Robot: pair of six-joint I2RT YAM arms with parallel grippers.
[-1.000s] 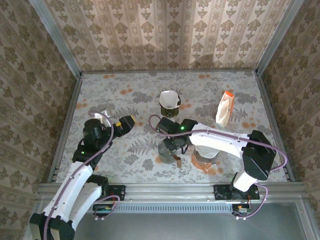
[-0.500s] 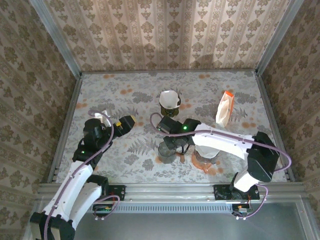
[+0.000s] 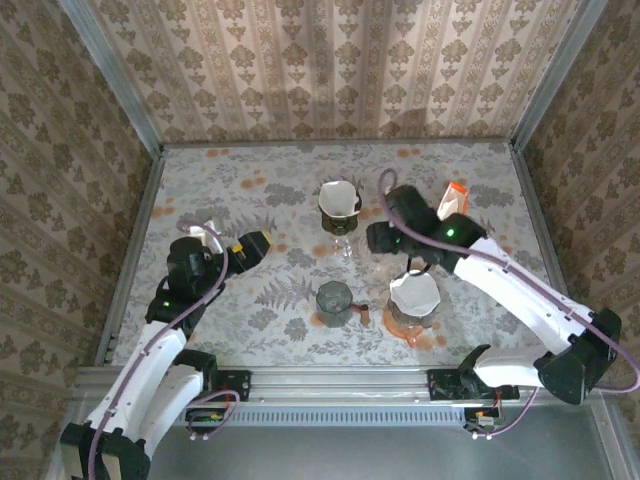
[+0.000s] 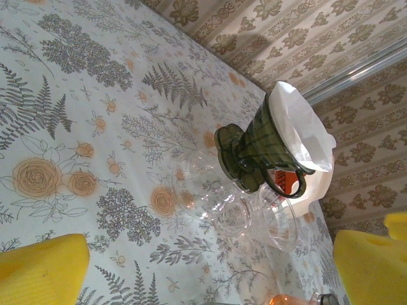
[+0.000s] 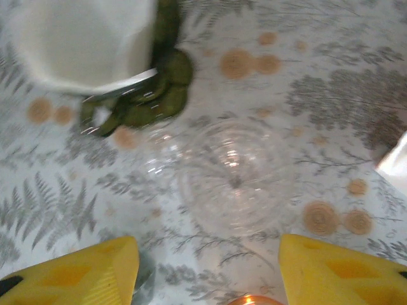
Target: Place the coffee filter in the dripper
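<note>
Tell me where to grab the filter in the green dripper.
Pinch the filter by its paper rim, coming from above. The rim sticks out past the green dripper at its mouth, while the cone below sits inside it.

A white filter (image 3: 340, 196) sits in the green dripper (image 3: 341, 223) at mid-tabletop (image 3: 250, 180). The right claw (image 3: 372, 240) hovers at its 4 o'clock, and the left claw (image 3: 236, 240) at its 8 o'clock.

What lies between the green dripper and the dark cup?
Top view: a clear glass piece, close to the green dripper; bare cloth toward the dark cup.
</note>
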